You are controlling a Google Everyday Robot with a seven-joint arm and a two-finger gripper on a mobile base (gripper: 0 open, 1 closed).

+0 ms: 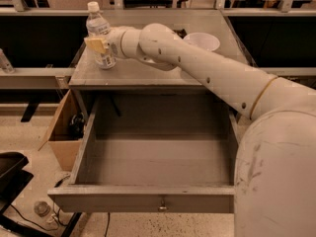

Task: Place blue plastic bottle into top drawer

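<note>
Reaching across the table point(148, 74), the gripper point(101, 47) sits at the blue plastic bottle point(97, 24), level with its label, near the back-left corner of the top. Can't tell whether it's clenched on the bottle or only sitting around it. Bottle stands upright on the table top, cap on, not in the top drawer point(143, 199) yet; drawer is pulled out below and shows nothing inside. Risks as I read them: (1) contact is mid-label on thin, slick plastic. Light squeeze and the bottle slips or swings on lift; heavy squeeze and it buckles and pops out. (2) Bottle is near the left edge, so a nudge instead of a grab tips it off toward the cardboard box point(59, 132) on the floor. (3) Path down into the drawer crosses the table's front edge, and the bottle's base can clip it. (4) Forearm passes just beside the white bowl point(201, 41); a swing that way shoves it. (5) Drawer is shallow, so released upright the bottle likely topples and rolls.
</note>
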